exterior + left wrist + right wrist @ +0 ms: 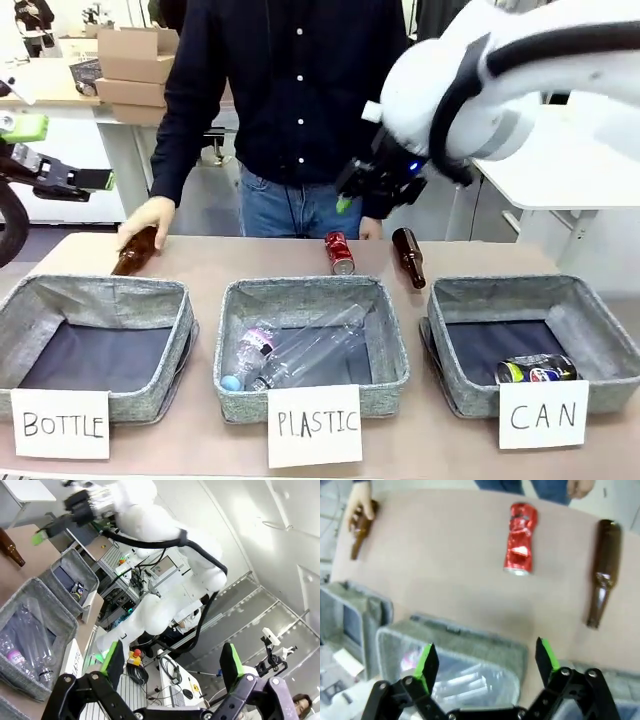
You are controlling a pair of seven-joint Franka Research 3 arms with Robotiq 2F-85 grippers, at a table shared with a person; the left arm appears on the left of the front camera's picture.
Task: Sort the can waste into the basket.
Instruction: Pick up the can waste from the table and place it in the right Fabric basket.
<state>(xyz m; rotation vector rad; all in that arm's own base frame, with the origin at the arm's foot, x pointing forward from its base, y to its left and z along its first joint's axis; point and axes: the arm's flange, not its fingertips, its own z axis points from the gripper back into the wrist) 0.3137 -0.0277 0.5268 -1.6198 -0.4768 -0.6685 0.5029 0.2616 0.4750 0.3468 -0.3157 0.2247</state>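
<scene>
A crushed red can (pixel 340 252) (pixel 521 545) lies on the table's far side, behind the middle basket. A dark can with blue and yellow print (pixel 537 369) (pixel 77 589) lies inside the grey basket (pixel 600 335) signed "CAN" at the right. My right gripper (pixel 352 195) (pixel 486 659) hangs open above the table over the middle basket's far rim, short of the red can, holding nothing. At the picture's left edge my left gripper (pixel 62 152) (pixel 171 660) is raised and open, with nothing between its green pads.
A brown bottle (pixel 408 256) (pixel 602 570) lies right of the red can. The person's hand (pixel 145 220) rests on another brown bottle (pixel 135 250) at the far left. The "PLASTIC" basket (pixel 395 345) holds clear bottles; the "BOTTLE" basket (pixel 30 300) stands at the left.
</scene>
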